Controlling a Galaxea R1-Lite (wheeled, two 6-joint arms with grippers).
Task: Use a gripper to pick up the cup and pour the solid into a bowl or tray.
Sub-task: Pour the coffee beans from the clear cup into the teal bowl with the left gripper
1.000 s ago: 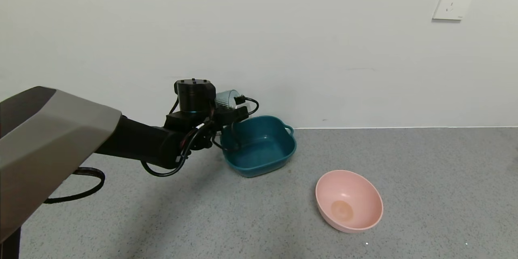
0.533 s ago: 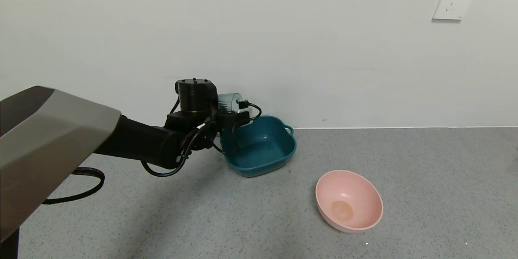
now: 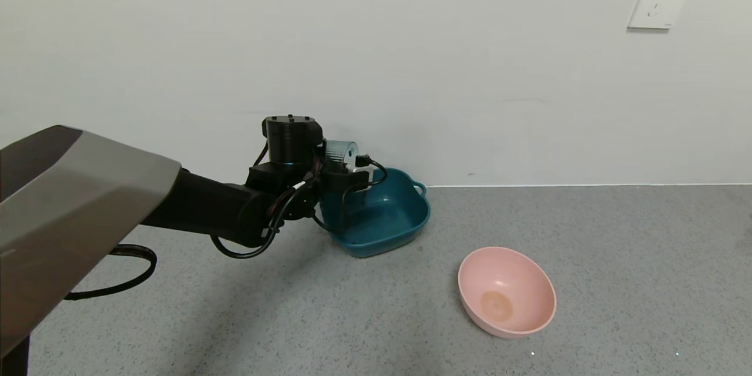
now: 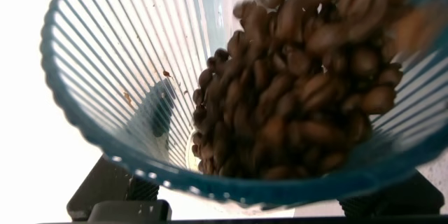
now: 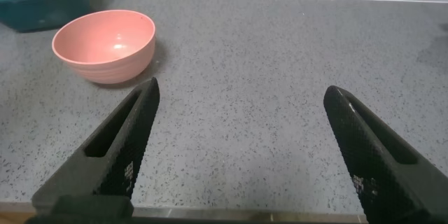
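My left gripper (image 3: 346,171) is shut on the translucent grey-blue cup (image 3: 341,153) and holds it tipped on its side over the far-left rim of the dark teal basin (image 3: 405,217). In the left wrist view the ribbed cup (image 4: 112,77) fills the frame, and the dark brown beans (image 4: 294,91) lie piled along its lower side up to the rim. The basin's floor shows no beans in the head view. My right gripper (image 5: 241,105) is open and empty over bare table top, out of the head view.
A round pink bowl (image 3: 506,292) sits on the grey speckled table top to the right of and nearer than the basin; it also shows in the right wrist view (image 5: 105,45). The white wall stands right behind the basin. A wall socket (image 3: 660,1) is at the upper right.
My left gripper has moved right and slightly down with the cup, and the cup has tipped further over the basin. The pink bowl and basin have not moved.
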